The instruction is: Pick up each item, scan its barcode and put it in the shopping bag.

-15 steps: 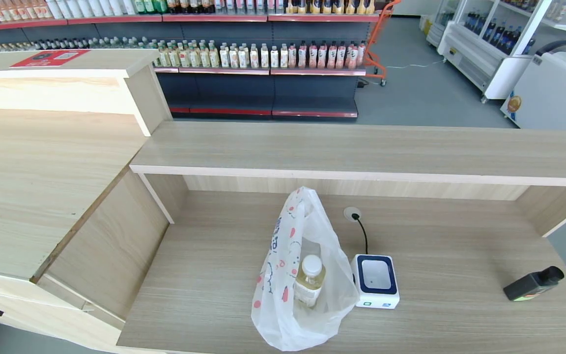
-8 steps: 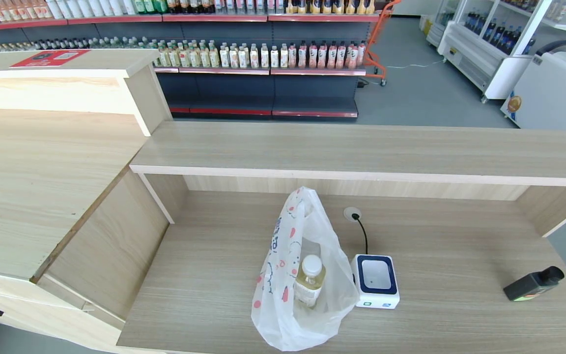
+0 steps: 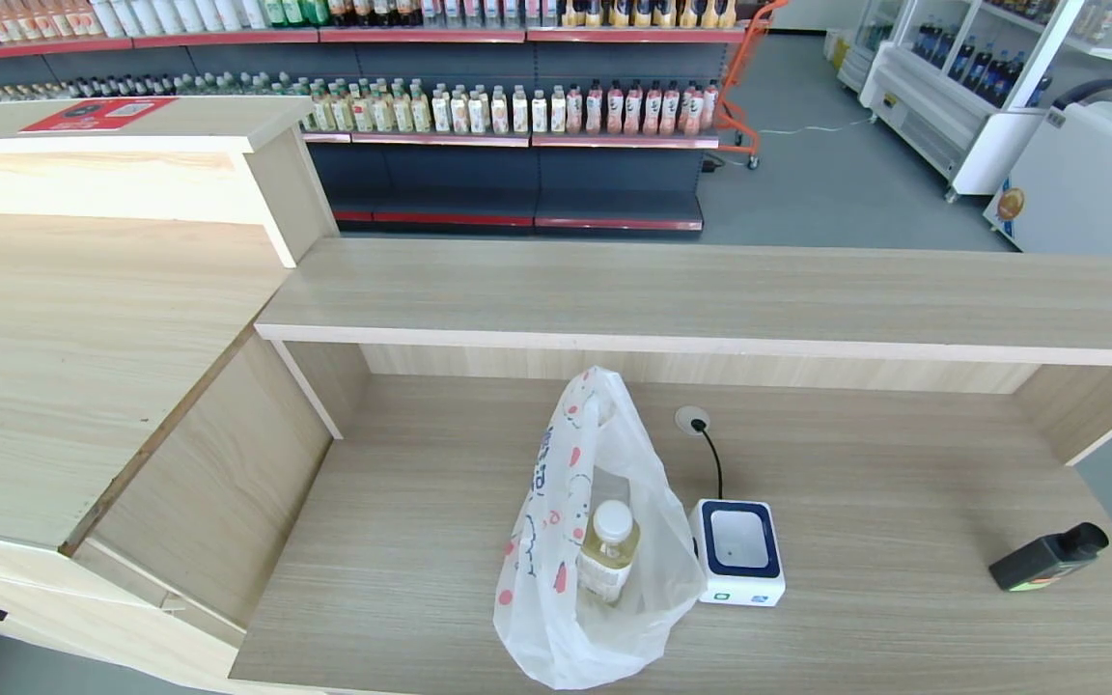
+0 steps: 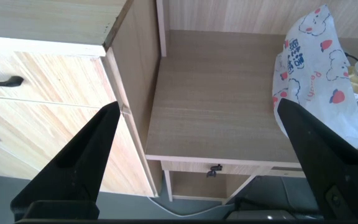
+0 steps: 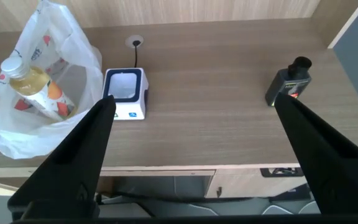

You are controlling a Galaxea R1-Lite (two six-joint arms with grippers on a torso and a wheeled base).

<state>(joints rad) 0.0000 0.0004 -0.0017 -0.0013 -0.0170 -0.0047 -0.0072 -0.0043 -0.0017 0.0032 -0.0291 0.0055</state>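
Note:
A white printed shopping bag [image 3: 566, 541] stands open on the wooden counter [image 3: 884, 483], with a pale yellow drink bottle [image 3: 607, 550] upright inside it. Just to its right sits the white and blue barcode scanner [image 3: 737, 550], its cable running to a hole behind. A black bottle [image 3: 1048, 557] stands upright near the counter's right end. My left gripper [image 4: 197, 104] hangs open above the counter's front edge, left of the bag [image 4: 316, 68]. My right gripper [image 5: 193, 99] is open too, above the front edge between the scanner [image 5: 124, 93] and the black bottle [image 5: 289, 82].
A raised ledge [image 3: 710, 299] runs along the back of the counter and a side panel [image 3: 218, 483] closes its left end. Drawers [image 4: 36, 124] stand left of the counter. Store shelves [image 3: 517, 116] and fridges [image 3: 1000, 87] stand far behind.

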